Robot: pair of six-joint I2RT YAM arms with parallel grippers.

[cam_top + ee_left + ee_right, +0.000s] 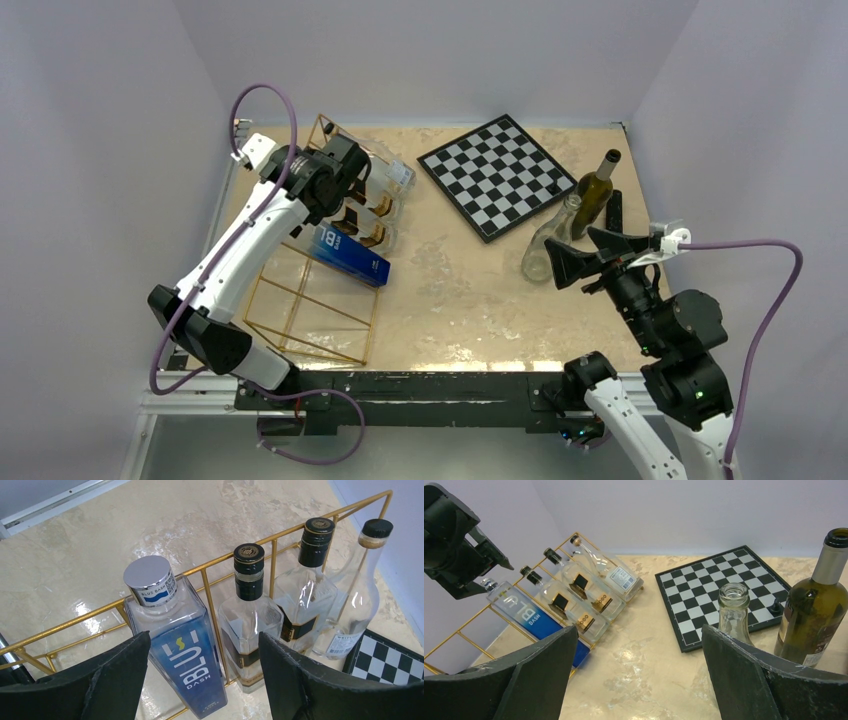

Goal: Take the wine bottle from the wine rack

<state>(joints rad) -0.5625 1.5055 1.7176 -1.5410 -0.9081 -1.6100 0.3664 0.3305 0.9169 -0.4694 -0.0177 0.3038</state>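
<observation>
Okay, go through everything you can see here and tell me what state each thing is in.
wine rack: on table, holds four bottles
blue bottle: lying in rack, capped
black-label bottles: two, lying in rack, capped
white-label bottle: lying in rack, capped
clear bottle: upright, uncapped
green bottle: upright
chessboard: flat on table
left gripper: open, above blue bottle
right gripper: open, empty

BLUE DASH in white letters down the front of the blue bottle (192, 667), BLUE DASH again on the band under its silver cap (147, 572), a word beginning WHITE on the clear bottle (357, 595) at the far end.
</observation>
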